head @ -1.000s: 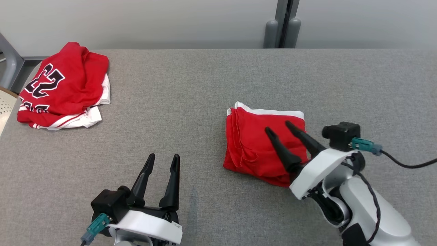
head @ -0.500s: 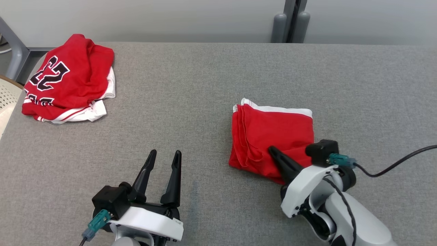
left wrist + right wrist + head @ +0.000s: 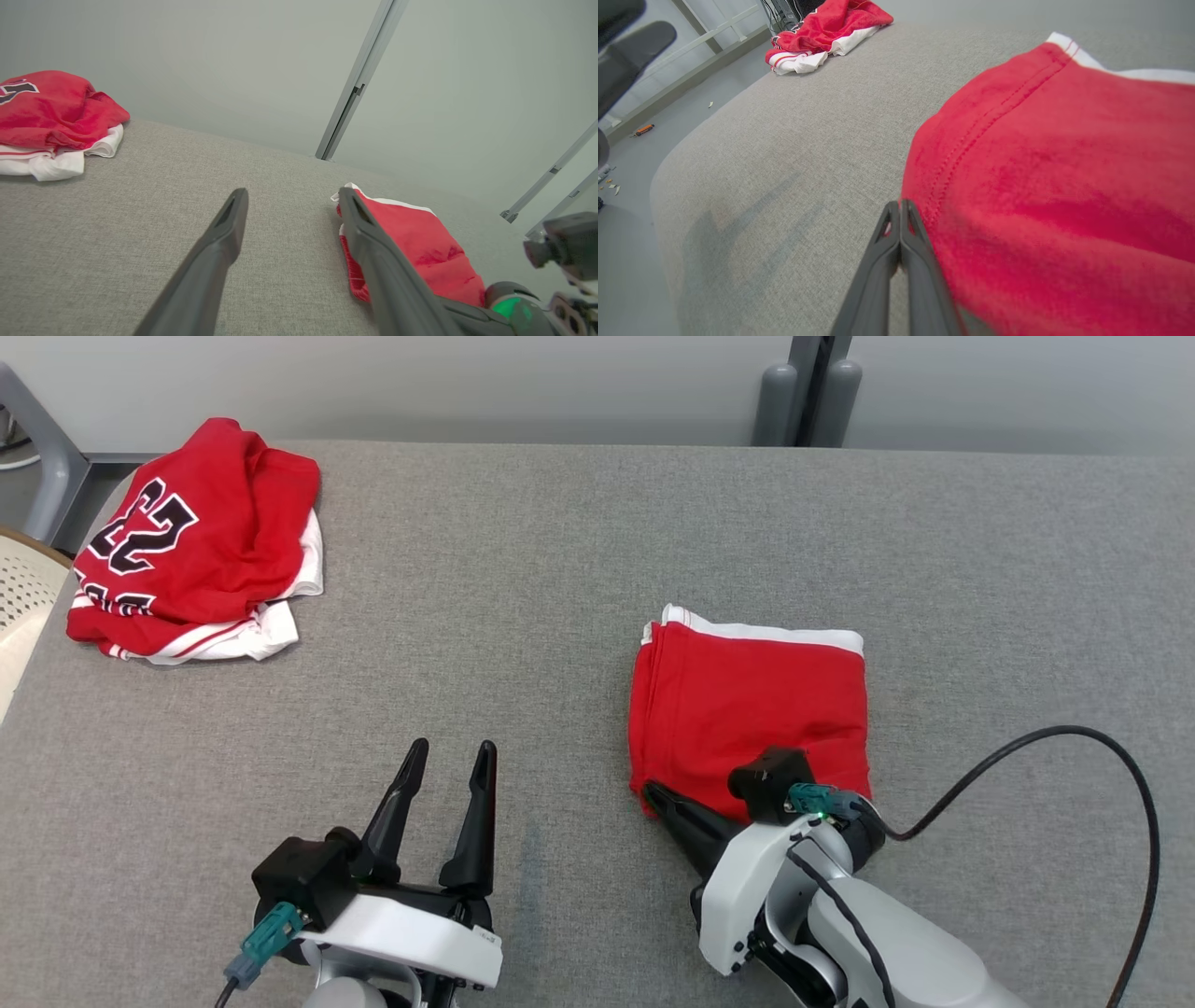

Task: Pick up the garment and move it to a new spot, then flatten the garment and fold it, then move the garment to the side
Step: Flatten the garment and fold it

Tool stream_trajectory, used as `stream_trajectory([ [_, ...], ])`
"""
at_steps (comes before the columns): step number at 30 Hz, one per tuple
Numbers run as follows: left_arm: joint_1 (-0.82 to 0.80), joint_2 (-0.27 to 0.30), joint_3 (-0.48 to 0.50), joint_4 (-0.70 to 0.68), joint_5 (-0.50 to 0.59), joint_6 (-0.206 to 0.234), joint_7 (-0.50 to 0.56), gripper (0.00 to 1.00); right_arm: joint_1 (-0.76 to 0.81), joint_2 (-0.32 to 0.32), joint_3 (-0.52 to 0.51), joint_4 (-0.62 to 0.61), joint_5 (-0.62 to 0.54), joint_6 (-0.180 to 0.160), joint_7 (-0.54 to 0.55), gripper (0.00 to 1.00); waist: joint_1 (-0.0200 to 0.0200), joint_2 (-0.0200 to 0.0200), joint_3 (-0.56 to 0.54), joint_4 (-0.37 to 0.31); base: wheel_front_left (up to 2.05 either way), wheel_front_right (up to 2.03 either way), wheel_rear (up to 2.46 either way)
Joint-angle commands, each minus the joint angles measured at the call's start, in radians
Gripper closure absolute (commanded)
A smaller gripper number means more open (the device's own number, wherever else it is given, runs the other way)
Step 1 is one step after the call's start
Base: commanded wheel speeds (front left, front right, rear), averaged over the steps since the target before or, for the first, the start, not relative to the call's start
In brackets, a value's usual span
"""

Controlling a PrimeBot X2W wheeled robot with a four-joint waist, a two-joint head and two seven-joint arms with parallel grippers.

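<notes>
Right gripper at folded garment's near corner, shut; crumpled jersey reads "23"

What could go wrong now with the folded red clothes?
The right gripper is shut at the near corner of the folded garment, but I cannot tell if it caught any cloth; it might slip off. Dragging by one corner could also pull the stacked layers apart and spoil the fold, since the open left gripper sits apart from it.
</notes>
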Motion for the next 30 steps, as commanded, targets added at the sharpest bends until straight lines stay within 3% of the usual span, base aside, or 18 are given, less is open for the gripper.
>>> stream_trajectory([
  [1, -0.010, 0.003, 0.002, 0.003, 0.005, -0.002, -0.006, 0.00, -0.012, -0.001, 0.020, 0.019, 0.009, 0.000, -0.009, 1.00, 0.0000, 0.0000, -0.001, 0.001, 0.00, 0.00, 0.00],
  [10, 0.009, 0.004, 0.006, 0.004, 0.005, 0.002, -0.006, 0.00, -0.045, 0.005, 0.069, 0.053, 0.050, 0.000, -0.088, 1.00, 0.0000, 0.0000, -0.018, -0.007, 0.00, 0.00, 0.00],
  [11, 0.011, 0.005, 0.007, 0.004, 0.005, 0.004, -0.006, 0.00, -0.048, 0.005, 0.062, 0.047, 0.048, 0.000, -0.101, 0.93, 0.0000, 0.0000, -0.022, -0.010, 0.00, 0.00, 0.00],
  [12, 0.011, 0.005, 0.007, 0.004, 0.005, 0.004, -0.006, 0.00, -0.048, 0.005, 0.062, 0.047, 0.048, 0.000, -0.101, 0.93, 0.0000, 0.0000, -0.022, -0.010, 0.00, 0.00, 0.00],
  [16, 0.020, 0.010, 0.016, 0.003, 0.003, 0.006, -0.007, 0.00, -0.048, -0.012, -0.009, 0.013, 0.037, 0.000, -0.139, 0.52, 0.0000, 0.0000, -0.041, -0.027, 0.00, 0.00, 0.00],
  [17, 0.023, 0.011, 0.018, 0.004, 0.004, 0.007, -0.006, 0.00, -0.043, -0.019, -0.038, 0.002, 0.030, 0.000, -0.146, 0.19, 0.0000, 0.0000, -0.045, -0.031, 0.00, 0.00, 0.00],
  [18, 0.025, 0.011, 0.019, 0.004, 0.005, 0.008, -0.006, 0.00, -0.035, -0.025, -0.069, -0.010, 0.020, 0.000, -0.146, 0.05, 0.0000, 0.0000, -0.051, -0.036, 0.00, 0.00, 0.00],
  [19, 0.027, 0.011, 0.022, 0.004, 0.005, 0.010, -0.006, 0.00, -0.025, -0.031, -0.107, -0.022, 0.009, 0.000, -0.150, 0.00, 0.0000, 0.0000, -0.056, -0.040, 0.00, 0.00, 0.00],
  [30, 0.060, 0.009, 0.067, -0.006, 0.047, 0.039, -0.006, 0.00, 0.220, -0.028, -0.580, -0.271, -0.217, 0.000, -0.151, 0.00, 0.0000, 0.0000, -0.101, -0.081, 0.00, 0.00, 0.00],
])
